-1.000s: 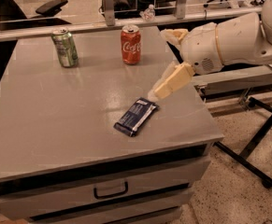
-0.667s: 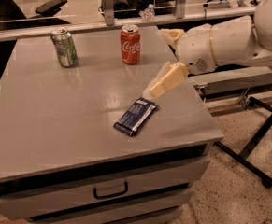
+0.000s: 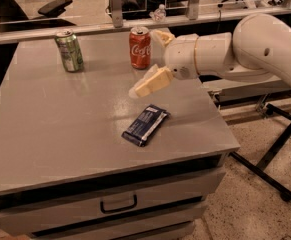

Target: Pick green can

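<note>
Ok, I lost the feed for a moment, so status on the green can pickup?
Gripper open, hovering beside the red Coca-Cola can. Green can upright, well apart from it, untouched. Blue packet lies nearer the camera, off that line.

1. We lose the arm [image 3: 265, 49] at the right edge; its gripper [image 3: 146, 63] hangs over the table [image 3: 60, 124] beside the red can [image 3: 140, 46].
2. The bottom edge cuts off the lowest drawer [image 3: 110, 229].
3. We cannot read the green can's [image 3: 70, 51] label.

Single cam, up high off the bench's [image 3: 60, 134] near edge, tilted down toward the far side, fairly close; gripper [image 3: 146, 63] hangs over the far-right part, fingers apart.
</note>
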`<state>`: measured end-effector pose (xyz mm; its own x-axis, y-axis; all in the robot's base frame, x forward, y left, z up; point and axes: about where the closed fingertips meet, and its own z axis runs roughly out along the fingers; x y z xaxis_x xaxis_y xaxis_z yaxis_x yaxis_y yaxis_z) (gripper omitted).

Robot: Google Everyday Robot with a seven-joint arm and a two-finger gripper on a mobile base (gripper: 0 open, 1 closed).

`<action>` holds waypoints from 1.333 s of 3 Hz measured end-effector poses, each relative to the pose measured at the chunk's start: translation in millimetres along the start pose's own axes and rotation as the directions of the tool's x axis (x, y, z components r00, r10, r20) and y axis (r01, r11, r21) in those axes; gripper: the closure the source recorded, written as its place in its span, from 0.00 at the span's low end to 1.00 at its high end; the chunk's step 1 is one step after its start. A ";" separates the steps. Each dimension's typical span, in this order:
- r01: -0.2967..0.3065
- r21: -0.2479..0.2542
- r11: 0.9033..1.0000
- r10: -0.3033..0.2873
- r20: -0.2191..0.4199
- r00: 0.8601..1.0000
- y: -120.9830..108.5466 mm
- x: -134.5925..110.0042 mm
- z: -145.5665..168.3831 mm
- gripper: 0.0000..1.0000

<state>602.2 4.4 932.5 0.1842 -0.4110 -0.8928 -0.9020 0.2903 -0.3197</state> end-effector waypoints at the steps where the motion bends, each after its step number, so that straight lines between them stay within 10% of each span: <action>1: -0.005 -0.020 1.000 0.006 0.056 0.998 -3.1 -2.9 27.7 0.00; 4: -0.079 -0.058 0.995 0.087 0.141 0.986 2.2 -5.4 102.0 0.00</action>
<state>639.0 95.3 904.3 0.1586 -0.2580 -0.9531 -0.9349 0.2713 -0.2290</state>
